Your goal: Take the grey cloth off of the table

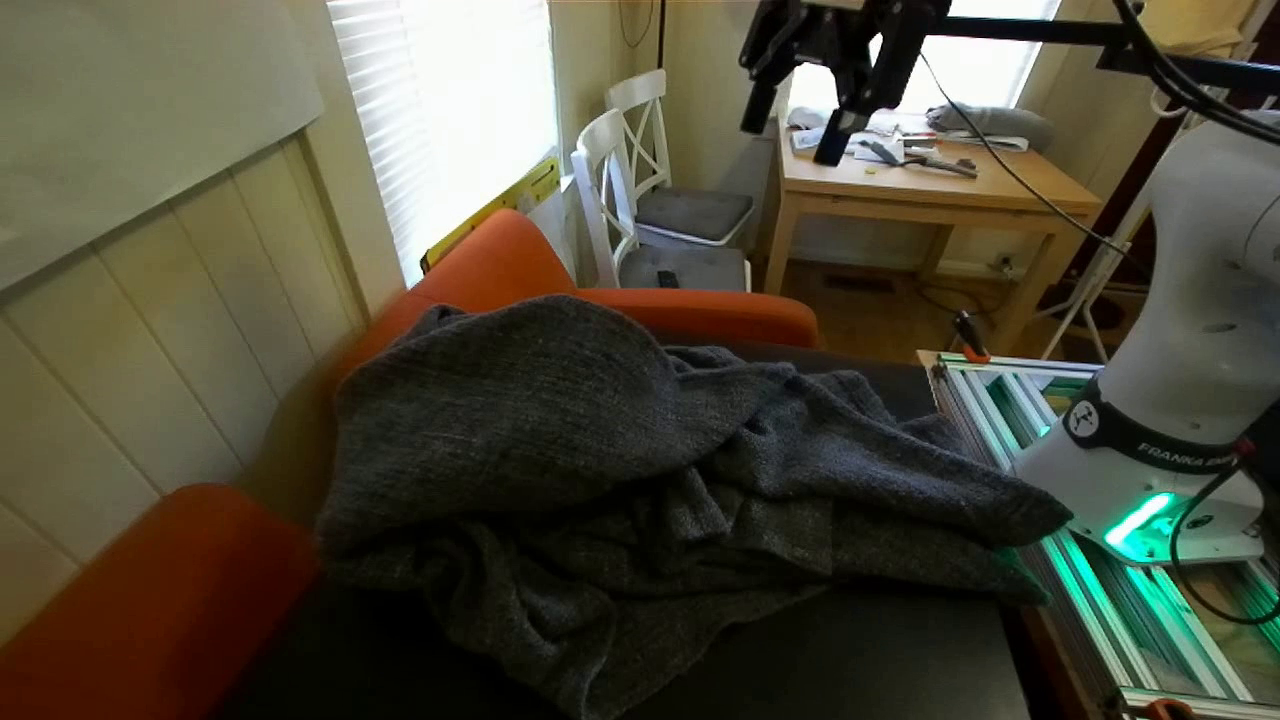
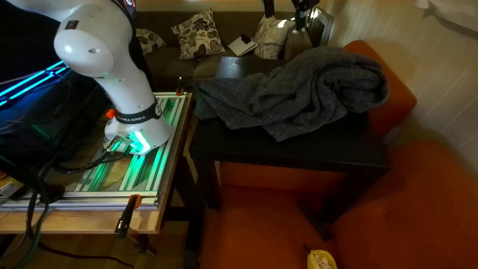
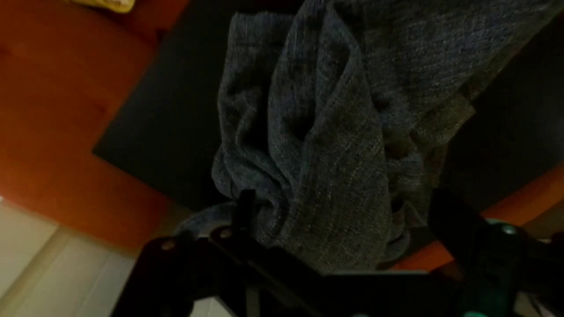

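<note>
The grey cloth (image 1: 560, 420) lies in a rumpled heap across the black table (image 1: 880, 640). In an exterior view the cloth (image 2: 298, 93) is bunched high at the end near the wall, and the bare front part of the table (image 2: 283, 153) shows. My gripper (image 1: 792, 140) is raised well above the cloth, fingers apart, with nothing between them. It also shows at the top edge of an exterior view (image 2: 284, 21). In the wrist view the open gripper (image 3: 343, 198) frames the cloth (image 3: 343, 154) below, with a corner of the table (image 3: 176, 114) beside it.
Orange seating (image 2: 418, 198) stands around the table along the panelled wall, with an orange armrest (image 1: 700, 312) behind it. A yellow container (image 2: 322, 259) sits on the orange seat. White chairs (image 1: 690, 215) and a wooden desk (image 1: 930, 190) stand farther back. The metal base frame (image 1: 1120, 620) adjoins the table.
</note>
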`<control>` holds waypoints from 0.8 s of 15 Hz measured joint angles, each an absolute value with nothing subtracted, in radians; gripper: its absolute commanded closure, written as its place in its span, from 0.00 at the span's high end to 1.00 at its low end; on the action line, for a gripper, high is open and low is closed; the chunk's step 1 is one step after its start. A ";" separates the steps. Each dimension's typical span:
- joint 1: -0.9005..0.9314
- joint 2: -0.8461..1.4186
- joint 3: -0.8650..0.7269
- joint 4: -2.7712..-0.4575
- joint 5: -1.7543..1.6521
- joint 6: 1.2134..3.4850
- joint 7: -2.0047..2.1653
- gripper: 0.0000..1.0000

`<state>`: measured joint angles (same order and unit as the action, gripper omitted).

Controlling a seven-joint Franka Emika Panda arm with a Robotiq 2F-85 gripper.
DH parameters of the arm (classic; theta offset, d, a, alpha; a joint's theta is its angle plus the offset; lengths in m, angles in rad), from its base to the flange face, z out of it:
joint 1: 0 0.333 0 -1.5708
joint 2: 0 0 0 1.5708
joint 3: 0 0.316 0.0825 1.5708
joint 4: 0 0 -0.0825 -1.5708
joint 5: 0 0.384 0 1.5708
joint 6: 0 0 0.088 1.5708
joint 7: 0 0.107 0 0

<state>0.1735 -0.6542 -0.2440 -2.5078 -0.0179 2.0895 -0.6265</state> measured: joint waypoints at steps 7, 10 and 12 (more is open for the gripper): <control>0.260 -0.352 -0.202 -2.475 0.050 2.483 -0.684 1.00; 0.260 -0.342 -0.203 -2.457 0.051 2.484 -0.687 1.00; 0.244 -0.340 -0.188 -2.457 0.051 2.484 -0.687 1.00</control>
<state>0.2442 -0.3401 -0.1880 -2.4568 0.0515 2.4844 -0.6871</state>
